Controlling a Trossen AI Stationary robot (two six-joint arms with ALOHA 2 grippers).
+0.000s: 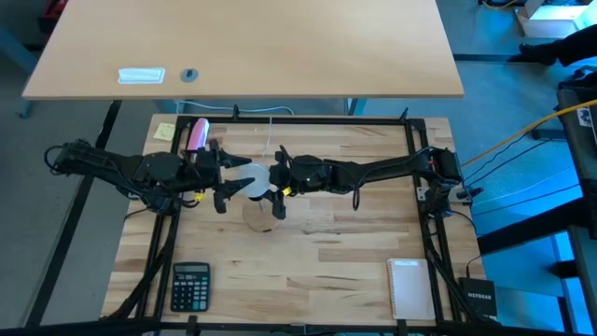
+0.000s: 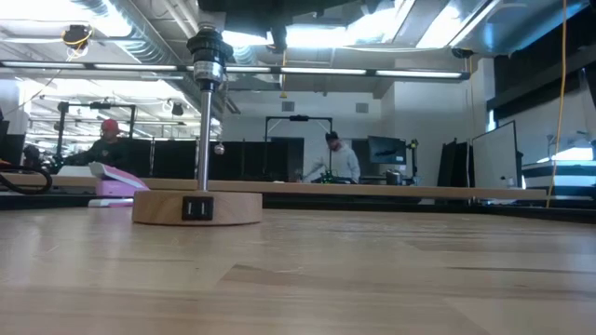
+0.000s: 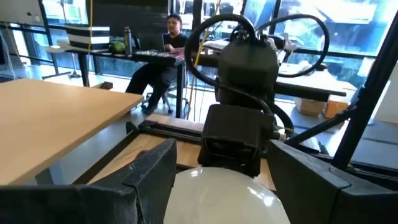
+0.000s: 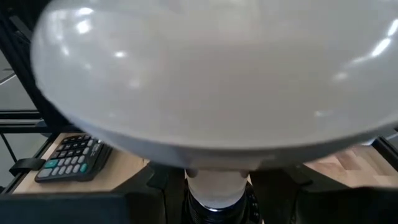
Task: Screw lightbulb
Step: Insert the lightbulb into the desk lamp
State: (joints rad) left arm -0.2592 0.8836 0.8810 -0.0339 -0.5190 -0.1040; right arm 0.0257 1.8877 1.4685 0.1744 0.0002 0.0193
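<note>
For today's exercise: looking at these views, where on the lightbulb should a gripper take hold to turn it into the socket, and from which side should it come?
Grip the lightbulb across its round frosted globe, coming level from the side, as the left gripper does now. The globe is its widest part, and this leaves the narrow pale base free at the socket, where the right gripper closes.

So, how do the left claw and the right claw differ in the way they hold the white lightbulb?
The left claw grips the round frosted white lightbulb at its wide globe, so its fingers stand far apart. The right claw closes on the narrow pale neck, so its fingers stand closer together. In the high view the left claw comes from the left side, the right claw from the right. Both hold the same lightbulb above the round wooden base.
</note>
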